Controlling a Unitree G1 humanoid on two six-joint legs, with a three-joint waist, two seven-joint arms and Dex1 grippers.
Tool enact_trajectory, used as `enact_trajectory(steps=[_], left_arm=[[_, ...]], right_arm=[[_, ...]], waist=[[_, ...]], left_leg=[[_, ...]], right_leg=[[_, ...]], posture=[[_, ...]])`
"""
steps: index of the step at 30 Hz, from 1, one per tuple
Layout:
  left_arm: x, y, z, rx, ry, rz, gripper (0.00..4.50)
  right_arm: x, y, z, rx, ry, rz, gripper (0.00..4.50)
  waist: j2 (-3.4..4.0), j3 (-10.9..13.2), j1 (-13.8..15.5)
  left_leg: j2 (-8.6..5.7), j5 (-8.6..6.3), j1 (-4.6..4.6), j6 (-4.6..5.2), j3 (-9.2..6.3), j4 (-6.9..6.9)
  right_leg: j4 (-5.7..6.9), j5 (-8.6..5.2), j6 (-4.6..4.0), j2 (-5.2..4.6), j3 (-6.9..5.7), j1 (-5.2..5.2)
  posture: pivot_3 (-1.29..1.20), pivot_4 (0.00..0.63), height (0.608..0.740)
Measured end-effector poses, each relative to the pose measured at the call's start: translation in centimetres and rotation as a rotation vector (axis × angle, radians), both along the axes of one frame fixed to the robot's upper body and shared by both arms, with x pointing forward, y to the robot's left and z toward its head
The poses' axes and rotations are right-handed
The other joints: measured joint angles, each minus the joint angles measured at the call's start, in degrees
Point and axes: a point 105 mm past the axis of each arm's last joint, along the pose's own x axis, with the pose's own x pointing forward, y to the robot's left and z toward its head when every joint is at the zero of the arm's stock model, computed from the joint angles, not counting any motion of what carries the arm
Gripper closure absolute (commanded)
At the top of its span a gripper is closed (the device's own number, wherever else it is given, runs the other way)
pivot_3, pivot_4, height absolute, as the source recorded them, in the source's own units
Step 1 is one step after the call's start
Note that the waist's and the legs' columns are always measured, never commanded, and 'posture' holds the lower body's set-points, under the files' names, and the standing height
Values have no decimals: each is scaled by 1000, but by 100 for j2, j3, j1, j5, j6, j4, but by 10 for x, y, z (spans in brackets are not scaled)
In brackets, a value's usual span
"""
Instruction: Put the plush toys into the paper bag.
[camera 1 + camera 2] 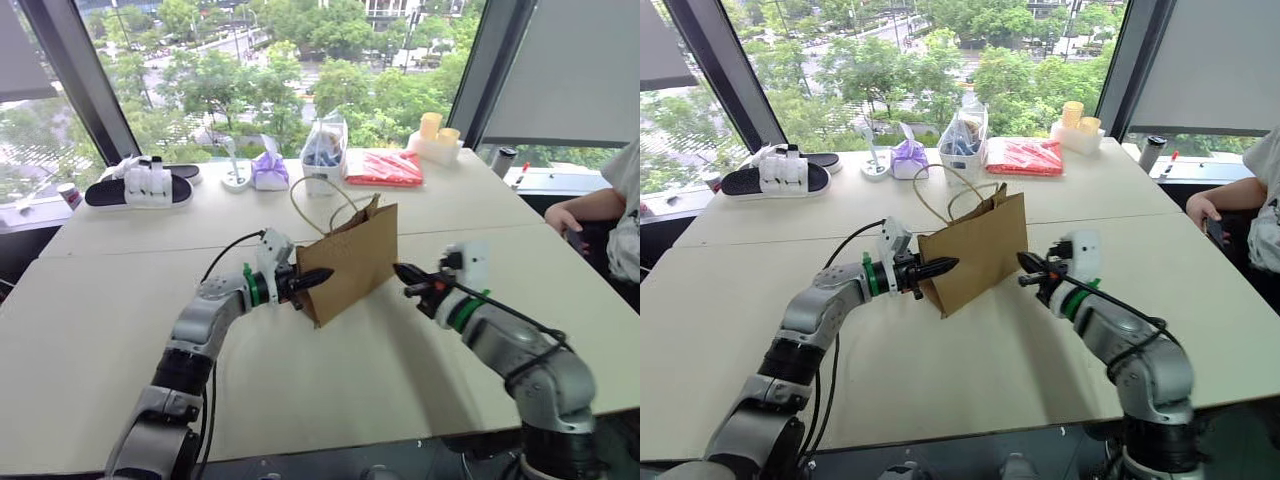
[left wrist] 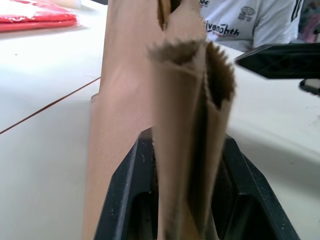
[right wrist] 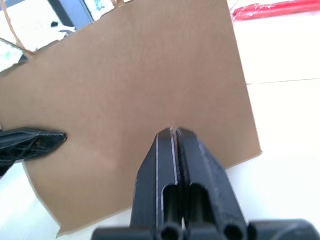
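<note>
Readable print: one shirt only
A person's white shirt (image 2: 250, 20) carries dark lettering that seems to read "venohth", partly cut off, beside a round emblem too small to make out.

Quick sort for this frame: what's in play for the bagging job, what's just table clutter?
In play:
- paper bag, partly opened, tilted
- left tool, clamped on the bag's edge
- right tool, shut, beside the bag

Clutter along the far edge:
- black sandals
- purple pouch
- clear plastic bag of blue items
- red packet
- yellow cups
</note>
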Motion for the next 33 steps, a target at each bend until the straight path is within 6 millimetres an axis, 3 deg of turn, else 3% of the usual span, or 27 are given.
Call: enact_trajectory(steps=[4, 8, 12, 22, 28, 33], left_arm=[[7, -8, 17, -30, 22, -119, 3239], [16, -12, 32, -34, 5, -180, 3239], [19, -13, 21, -12, -4, -186, 4449], [12, -16, 15, -14, 19, -249, 4449], [-8, -9, 28, -90, 116, -432, 4449], [-12, -4, 24, -49, 100, -481, 4449]], right_arm=[[-25, -43, 23, -17, -47, -72, 4500], [-39, -67, 31, -26, -46, -131, 4500], [-42, -65, 31, -18, -42, -136, 4500], [-44, -58, 31, -22, -43, -139, 4500], [-47, -71, 41, -62, -64, -169, 4500], [-50, -75, 47, -69, -73, -181, 4500]], waist=[[-1, 0, -15], [-1, 0, -77], [1, -1, -73], [0, 0, -36], [0, 0, -46], [0, 0, -38]], left_leg=[[-1, -1, -3, 3, 1, 4], [4, -2, 12, 5, 11, -7], [6, -2, 18, 5, 11, -9], [2, -2, 5, 5, 5, 5], [3, -2, 6, 5, 5, 3], [3, -2, 7, 5, 5, 4]], right_leg=[[-13, 2, 4, -1, -1, 7], [-8, 2, 4, 1, 1, 8], [2, 2, 4, 2, 2, 8], [-2, 4, 10, 0, 2, 9], [-2, 4, 10, 2, 1, 9], [-2, 4, 10, 1, 2, 10]], posture=[[0, 150, 740], [0, 150, 740], [0, 150, 740], [0, 150, 740], [0, 150, 740], [0, 150, 740]])
